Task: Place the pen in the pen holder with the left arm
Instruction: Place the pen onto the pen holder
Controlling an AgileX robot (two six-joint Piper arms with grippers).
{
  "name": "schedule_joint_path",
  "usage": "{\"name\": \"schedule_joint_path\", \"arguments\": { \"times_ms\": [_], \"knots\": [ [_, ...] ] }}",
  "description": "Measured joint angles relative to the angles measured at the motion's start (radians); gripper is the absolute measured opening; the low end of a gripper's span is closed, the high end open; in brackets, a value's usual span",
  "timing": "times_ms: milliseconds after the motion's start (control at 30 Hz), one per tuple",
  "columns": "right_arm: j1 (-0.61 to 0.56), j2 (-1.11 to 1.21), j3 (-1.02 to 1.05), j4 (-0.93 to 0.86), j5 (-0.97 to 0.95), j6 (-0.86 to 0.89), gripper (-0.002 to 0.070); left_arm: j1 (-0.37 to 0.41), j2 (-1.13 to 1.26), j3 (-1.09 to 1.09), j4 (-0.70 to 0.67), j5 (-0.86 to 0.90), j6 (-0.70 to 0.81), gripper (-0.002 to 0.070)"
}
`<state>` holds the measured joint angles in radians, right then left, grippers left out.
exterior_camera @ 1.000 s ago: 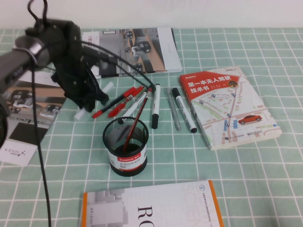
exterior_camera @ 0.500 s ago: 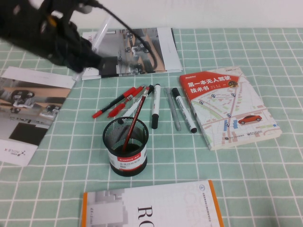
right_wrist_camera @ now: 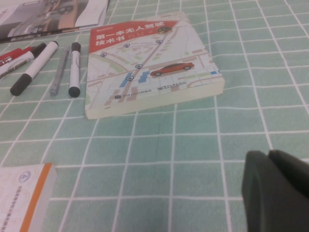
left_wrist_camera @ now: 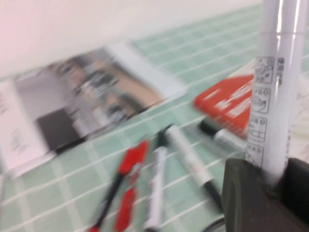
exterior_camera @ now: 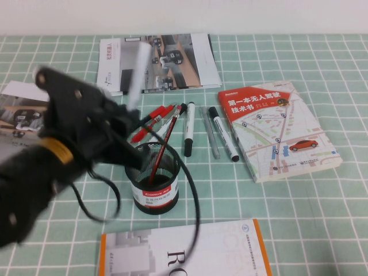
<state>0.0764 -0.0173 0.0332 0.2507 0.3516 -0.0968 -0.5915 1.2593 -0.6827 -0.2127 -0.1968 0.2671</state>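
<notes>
My left gripper (exterior_camera: 127,122) is shut on the thick all-white pen (exterior_camera: 136,73) and holds it almost upright, its upper end high above the table. The gripper hangs just left of and slightly behind the black mesh pen holder (exterior_camera: 154,179), which stands on the checked cloth with a slim red-and-black pen (exterior_camera: 163,145) leaning in it. In the left wrist view the white pen (left_wrist_camera: 275,87) rises from between my black fingers (left_wrist_camera: 244,193). My right gripper (right_wrist_camera: 277,186) is shut and empty, low over the cloth near the map book; it is out of the high view.
Red pens (exterior_camera: 154,118), a white pen with a black cap (exterior_camera: 188,127), a grey pen (exterior_camera: 211,137) and a black-ended marker (exterior_camera: 224,135) lie behind the holder. A map book (exterior_camera: 276,129) lies right, a magazine (exterior_camera: 158,60) at the back, an orange-edged book (exterior_camera: 184,253) in front.
My left arm lifted the white pen off the cloth at the left, rose toward the back, then swung forward to beside the holder. The right arm has not moved.
</notes>
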Motion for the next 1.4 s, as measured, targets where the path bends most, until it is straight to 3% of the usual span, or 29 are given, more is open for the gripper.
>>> {"name": "schedule_joint_path", "arguments": {
  "times_ms": [167,367,567,1233,1400],
  "knots": [
    [0.000,0.000,0.000,0.000,0.000,0.000,-0.0020,-0.082,0.005,0.105,0.002,-0.254,-0.037,0.0109],
    [0.000,0.000,0.000,0.000,0.000,0.000,-0.0020,-0.084,0.058,0.168,0.083,-0.444,-0.180,0.0109],
    [0.000,0.000,0.000,0.000,0.000,0.000,-0.0020,-0.084,0.153,0.175,0.096,-0.567,-0.210,0.0109],
    [0.000,0.000,0.000,0.000,0.000,0.000,-0.0020,-0.084,0.292,0.175,0.093,-0.592,-0.212,0.0111],
    [0.000,0.000,0.000,0.000,0.000,0.000,-0.0020,-0.084,0.310,0.175,0.091,-0.583,-0.212,0.0155]
  ]
}}
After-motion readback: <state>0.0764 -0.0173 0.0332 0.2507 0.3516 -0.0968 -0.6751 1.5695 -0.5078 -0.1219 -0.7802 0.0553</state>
